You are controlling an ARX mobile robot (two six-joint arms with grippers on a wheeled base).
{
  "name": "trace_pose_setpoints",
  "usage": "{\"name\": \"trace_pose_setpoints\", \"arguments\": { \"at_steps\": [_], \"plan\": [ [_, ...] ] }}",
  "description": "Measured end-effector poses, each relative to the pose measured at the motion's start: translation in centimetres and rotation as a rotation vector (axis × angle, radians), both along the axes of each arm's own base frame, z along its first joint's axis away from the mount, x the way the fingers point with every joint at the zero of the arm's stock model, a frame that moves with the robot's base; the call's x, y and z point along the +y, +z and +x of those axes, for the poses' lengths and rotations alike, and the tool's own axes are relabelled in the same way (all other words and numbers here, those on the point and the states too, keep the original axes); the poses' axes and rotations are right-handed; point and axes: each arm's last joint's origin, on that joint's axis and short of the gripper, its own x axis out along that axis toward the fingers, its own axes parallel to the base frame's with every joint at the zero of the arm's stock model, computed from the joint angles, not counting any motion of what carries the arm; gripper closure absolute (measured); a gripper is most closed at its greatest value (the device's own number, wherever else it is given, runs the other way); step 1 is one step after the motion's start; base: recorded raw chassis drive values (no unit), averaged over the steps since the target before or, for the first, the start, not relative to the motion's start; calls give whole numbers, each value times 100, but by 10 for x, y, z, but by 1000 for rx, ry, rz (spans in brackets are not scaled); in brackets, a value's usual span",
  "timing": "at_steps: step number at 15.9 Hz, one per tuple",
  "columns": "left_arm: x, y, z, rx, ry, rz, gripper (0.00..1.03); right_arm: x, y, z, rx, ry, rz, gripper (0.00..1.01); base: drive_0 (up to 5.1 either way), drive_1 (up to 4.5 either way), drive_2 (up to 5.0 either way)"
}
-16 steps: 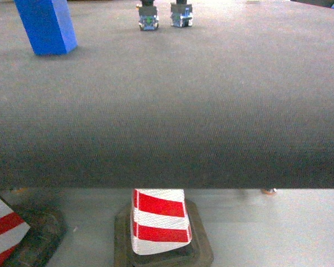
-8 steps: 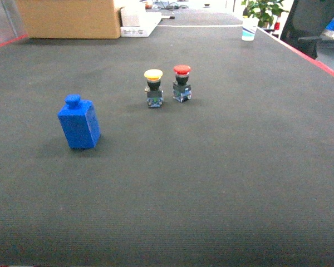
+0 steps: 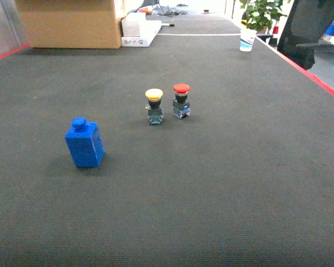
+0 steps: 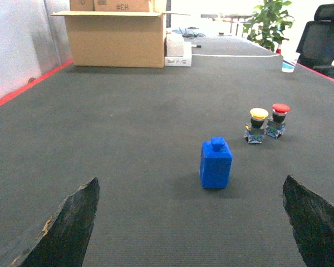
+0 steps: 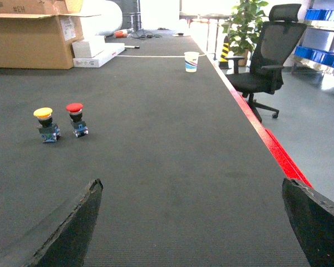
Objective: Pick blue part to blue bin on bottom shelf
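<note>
1. Standing upright on the dark mat (image 3: 239, 183), the blue part (image 3: 84, 143) sat left of centre in the head view, alone and untouched.
2. Two push-buttons stood side by side beyond it, the yellow button (image 3: 154, 105) just left of the red button (image 3: 181, 100).
3. The left gripper (image 4: 192, 222) had its fingers (image 4: 67, 225) spread wide, low over the mat, the blue part ahead between them and well apart.
4. The right gripper (image 5: 192, 222) was likewise spread, nothing between its fingers (image 5: 314, 222).
5. A cardboard box (image 3: 69, 22) stood at the far edge, a paper cup (image 5: 191, 61) near the red border (image 5: 267, 139), and an office chair (image 5: 264, 61) beyond.
</note>
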Motion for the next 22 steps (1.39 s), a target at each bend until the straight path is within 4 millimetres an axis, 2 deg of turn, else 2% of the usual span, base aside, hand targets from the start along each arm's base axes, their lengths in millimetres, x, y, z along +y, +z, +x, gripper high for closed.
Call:
{"name": "trace_pose_setpoints", "arguments": {
  "at_steps": [22],
  "plan": [
    [0, 0, 0, 0, 0, 0, 5, 0, 0, 0, 0, 0, 0, 3, 0, 0, 0]
  ]
}}
